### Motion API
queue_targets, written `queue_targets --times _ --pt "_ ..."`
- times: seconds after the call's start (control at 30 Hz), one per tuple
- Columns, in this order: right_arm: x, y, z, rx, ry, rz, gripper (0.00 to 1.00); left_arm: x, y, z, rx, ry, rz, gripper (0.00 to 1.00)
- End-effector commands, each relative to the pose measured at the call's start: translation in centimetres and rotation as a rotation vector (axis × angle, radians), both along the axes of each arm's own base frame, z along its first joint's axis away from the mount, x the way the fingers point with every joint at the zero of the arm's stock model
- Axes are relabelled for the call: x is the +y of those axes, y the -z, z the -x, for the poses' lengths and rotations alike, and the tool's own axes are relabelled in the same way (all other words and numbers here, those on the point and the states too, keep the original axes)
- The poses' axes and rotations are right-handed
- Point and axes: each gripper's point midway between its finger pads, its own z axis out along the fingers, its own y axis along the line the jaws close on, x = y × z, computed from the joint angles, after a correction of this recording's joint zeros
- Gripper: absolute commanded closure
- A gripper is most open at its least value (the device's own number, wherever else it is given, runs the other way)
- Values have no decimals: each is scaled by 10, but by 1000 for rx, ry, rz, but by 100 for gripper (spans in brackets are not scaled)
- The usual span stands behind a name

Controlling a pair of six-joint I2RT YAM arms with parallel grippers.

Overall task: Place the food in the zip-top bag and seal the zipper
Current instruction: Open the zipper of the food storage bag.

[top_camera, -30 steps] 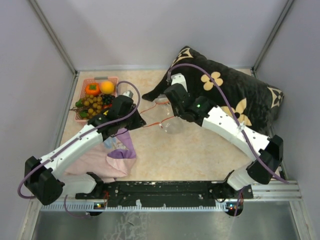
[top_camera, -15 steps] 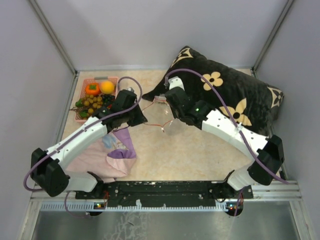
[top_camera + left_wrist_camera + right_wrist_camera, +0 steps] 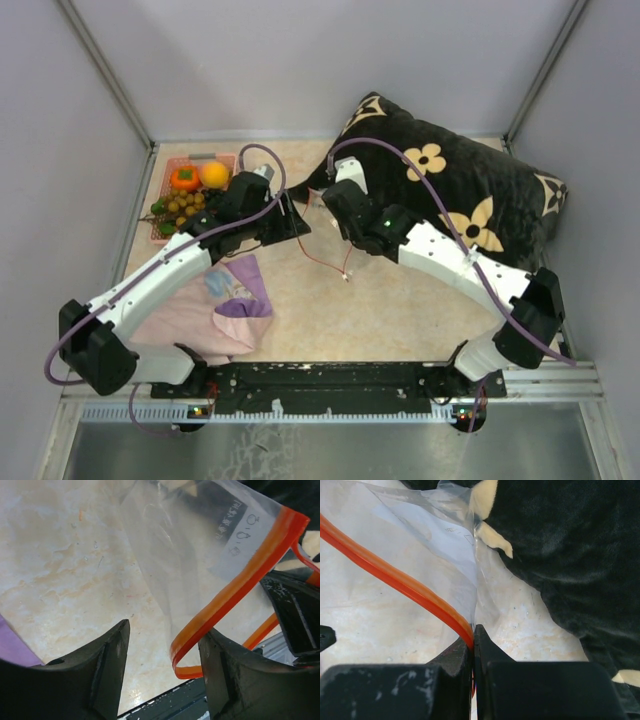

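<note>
- The clear crinkly zip-top bag sits at mid-table on my screens, stretched between the two arms, just near of the cushion's left corner.
- Its orange-red zipper strip curves back on itself, with its two halves apart. From overhead it shows only as a thin red line trailing toward the near side.
- The right gripper is pinched tight on that strip, its fingers closed with no gap between them.
- The left gripper is spread wide and grips nothing. The strip's loop lies between its fingers, close against one of them.
- The toy food is all in the pink rectangular plastic basket at far left: the orange persimmon, the yellow-orange round fruit, the olive-brown grape bunch and the dark purple grape bunch.
- A black plush cushion with cream flowers fills the far right.
- A pink-purple folded cloth lies near left on the beige marbled table.
</note>
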Motion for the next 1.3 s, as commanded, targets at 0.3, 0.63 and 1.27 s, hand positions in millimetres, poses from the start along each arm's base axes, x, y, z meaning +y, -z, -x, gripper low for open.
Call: queue_targets --times 0.3,0.63,1.27 --pt "10 -23 -5 -99 78 -48 100 5 36 -9 49 -31 -81 43" --pt "-24 -29 -7 -160 175 31 100 74 57 -17 42 -213 -372 72" --pt "7 -16 -20 -143 104 27 100 30 -26 -5 -146 -20 -2 7"
